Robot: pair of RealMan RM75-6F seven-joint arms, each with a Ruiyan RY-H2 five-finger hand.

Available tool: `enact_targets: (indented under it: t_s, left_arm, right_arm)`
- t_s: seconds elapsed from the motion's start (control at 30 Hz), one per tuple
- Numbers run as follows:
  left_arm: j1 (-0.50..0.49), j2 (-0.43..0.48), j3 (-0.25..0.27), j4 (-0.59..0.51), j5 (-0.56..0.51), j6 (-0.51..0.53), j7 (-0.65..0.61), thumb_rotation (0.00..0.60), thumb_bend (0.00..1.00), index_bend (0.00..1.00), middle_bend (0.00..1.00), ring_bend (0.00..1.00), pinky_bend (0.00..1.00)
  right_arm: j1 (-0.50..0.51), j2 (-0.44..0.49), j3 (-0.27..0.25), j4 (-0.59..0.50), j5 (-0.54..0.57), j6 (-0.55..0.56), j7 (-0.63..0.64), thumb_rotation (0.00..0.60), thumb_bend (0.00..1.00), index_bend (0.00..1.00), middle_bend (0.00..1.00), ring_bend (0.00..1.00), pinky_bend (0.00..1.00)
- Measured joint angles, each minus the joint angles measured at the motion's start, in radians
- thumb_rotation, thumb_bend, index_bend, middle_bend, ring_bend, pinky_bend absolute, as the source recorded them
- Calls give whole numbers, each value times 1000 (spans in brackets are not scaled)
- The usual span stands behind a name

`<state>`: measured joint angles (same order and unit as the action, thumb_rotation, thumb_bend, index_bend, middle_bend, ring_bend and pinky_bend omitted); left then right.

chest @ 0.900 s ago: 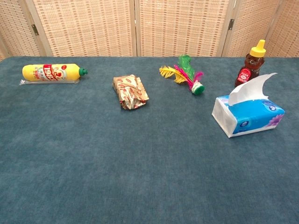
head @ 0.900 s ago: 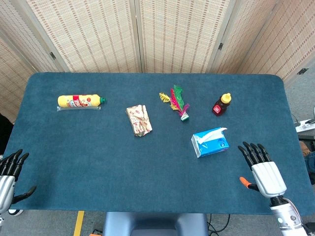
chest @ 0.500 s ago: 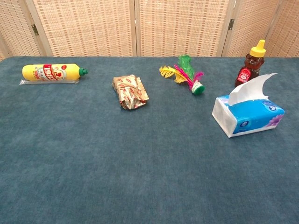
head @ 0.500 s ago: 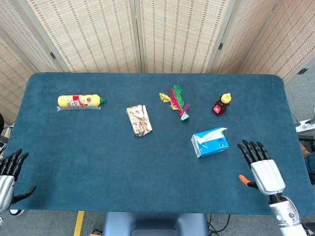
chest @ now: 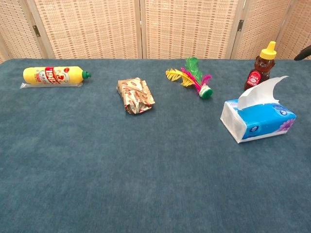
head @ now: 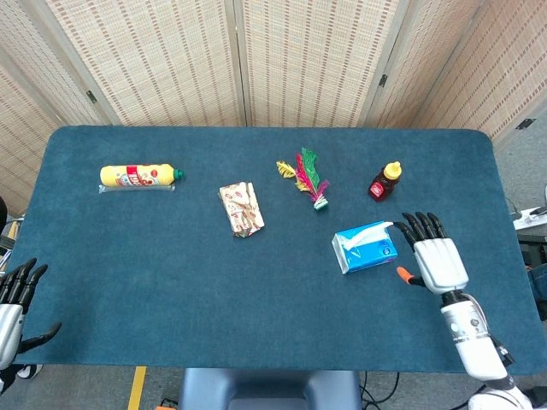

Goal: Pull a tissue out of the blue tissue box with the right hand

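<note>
The blue tissue box [head: 366,248] [chest: 258,120] lies on the right half of the table. A white tissue [head: 370,230] [chest: 263,91] sticks up from its top slot. My right hand [head: 432,255] hovers just right of the box, fingers apart and pointing away from me, holding nothing. Only a dark fingertip [chest: 304,51] of it shows at the right edge of the chest view. At the near left table corner, my left hand [head: 14,299] is partly in view, fingers spread and empty.
A small honey bottle [head: 385,180] [chest: 262,66] stands just behind the box. A feather shuttlecock [head: 309,178] [chest: 193,78], a crumpled snack wrapper [head: 241,208] [chest: 135,95] and a yellow bottle [head: 140,177] [chest: 54,76] lie further left on the blue table [head: 171,273].
My right hand has moved forward and left from the near right edge to beside the tissue box. The left hand has slipped slightly lower and further out of view.
</note>
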<state>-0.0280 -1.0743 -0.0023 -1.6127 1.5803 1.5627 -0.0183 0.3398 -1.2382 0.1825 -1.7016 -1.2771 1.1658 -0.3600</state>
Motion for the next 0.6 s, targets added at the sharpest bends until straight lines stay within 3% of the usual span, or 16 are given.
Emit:
enact_targets:
  t_s: [0.27, 0.4, 0.6]
  left_arm:
    - [0, 0, 4, 0, 10, 1, -1, 600, 248, 0, 0, 0, 136]
    - [0, 0, 5, 0, 13, 2, -1, 600, 248, 0, 0, 0, 136]
    - [1, 1, 5, 1, 14, 6, -7, 600, 249, 0, 0, 0, 136]
  right_arm:
    - [122, -135, 53, 117, 173, -81, -126, 600, 186, 322, 209, 0, 0]
    - [149, -187, 57, 173, 185, -84, -137, 600, 203, 370, 253, 0, 0]
    - [168, -238, 46, 240, 182, -72, -129, 600, 337, 558, 399, 8, 0]
